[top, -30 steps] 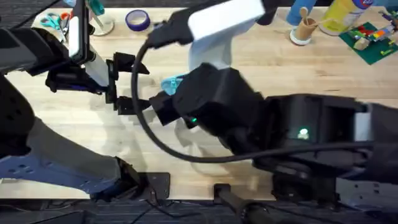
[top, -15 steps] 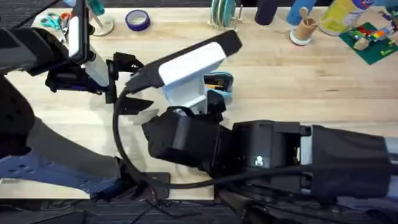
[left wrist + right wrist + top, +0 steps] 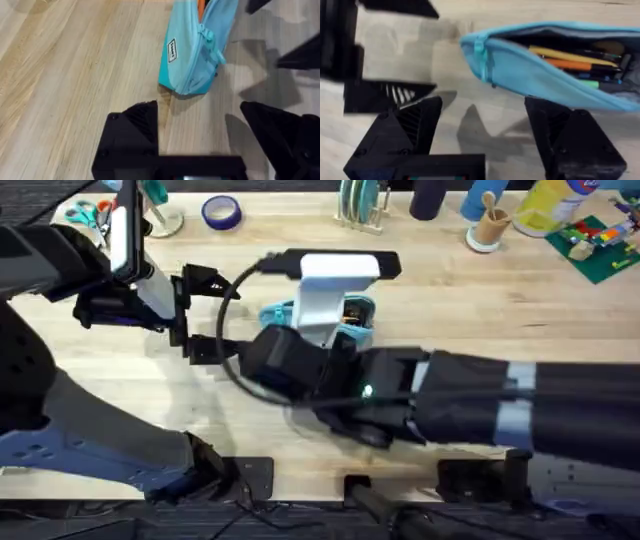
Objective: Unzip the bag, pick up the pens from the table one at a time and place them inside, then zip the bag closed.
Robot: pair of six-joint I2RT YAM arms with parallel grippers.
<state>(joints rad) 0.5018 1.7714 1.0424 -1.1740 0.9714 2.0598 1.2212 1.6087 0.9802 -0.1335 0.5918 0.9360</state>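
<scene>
Pens (image 3: 570, 60) already lie inside the open bag (image 3: 352, 318), so the step in hand, as I judge it, is zipping it closed. The bag rests on the desk (image 3: 500, 290) near its middle, partly under the right arm's white wrist block. From the right wrist view I can make out a yellow, an orange and a green barrel in the gaping mouth, with the zipper pull (image 3: 481, 50) hanging at the bag's closed end.

Right hand (image 3: 485, 130) hovers just short of that end, jaws spread wide and grasping nothing. Left hand (image 3: 200, 315) waits at about nine o'clock from the bag, near it but apart, also spread wide and empty.

To do this well, one hand should pin the fabric at the pull end so the soft bag does not slide or fold, while the other pinches the small pull squarely and draws it straight along the zipper line. The pens ought to sit below the teeth first, since a barrel poking up could jam the slider. I would keep the draw slow and level.

A small white label (image 3: 171, 50) is sewn on the bag's side; it carries dark lettering too small to read.
</scene>
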